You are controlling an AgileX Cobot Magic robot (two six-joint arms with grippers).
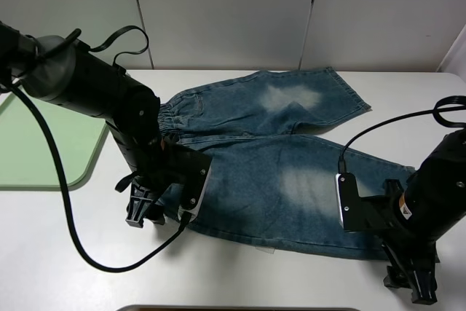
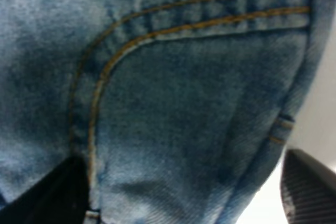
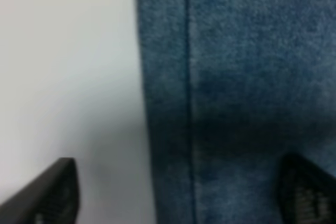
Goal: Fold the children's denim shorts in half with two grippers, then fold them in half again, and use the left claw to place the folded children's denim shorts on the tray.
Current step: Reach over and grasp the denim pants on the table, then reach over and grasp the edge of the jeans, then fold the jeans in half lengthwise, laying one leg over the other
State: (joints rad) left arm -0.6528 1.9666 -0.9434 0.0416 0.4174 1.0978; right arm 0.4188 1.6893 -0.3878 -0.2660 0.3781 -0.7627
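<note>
Tabletop [image 1: 73, 253], white, carries the children's denim shorts [image 1: 291, 158] spread flat and unfolded: waistband toward the left, both legs running right, none of the cloth on the tray [image 1: 36, 143]. The light-green tray lies at the left edge, well apart from the near hem.

The left claw [image 1: 145, 209] stands at the near waistband corner and the right gripper [image 1: 413, 280] at the near leg's hem corner. In each wrist view the jaws stand apart and straddle the denim's edge. One left finger [image 2: 52, 198] is over the cloth and the other [image 2: 310, 187] is off its edge. One right finger [image 3: 307, 192] is over the denim and the other [image 3: 47, 192] is over bare table. Neither gripper has clamped the cloth yet.

The step in hand appears to be the first pinch. You should take both layers at each corner, seat the cloth deep between the pads, and close both sides together. Then lift evenly and carry the near edge across to the far edge, so that the leg hems and the waistband ends line up.

Count: one pair of shorts with two faded patches, one tray, two grippers, four visible fingers.
</note>
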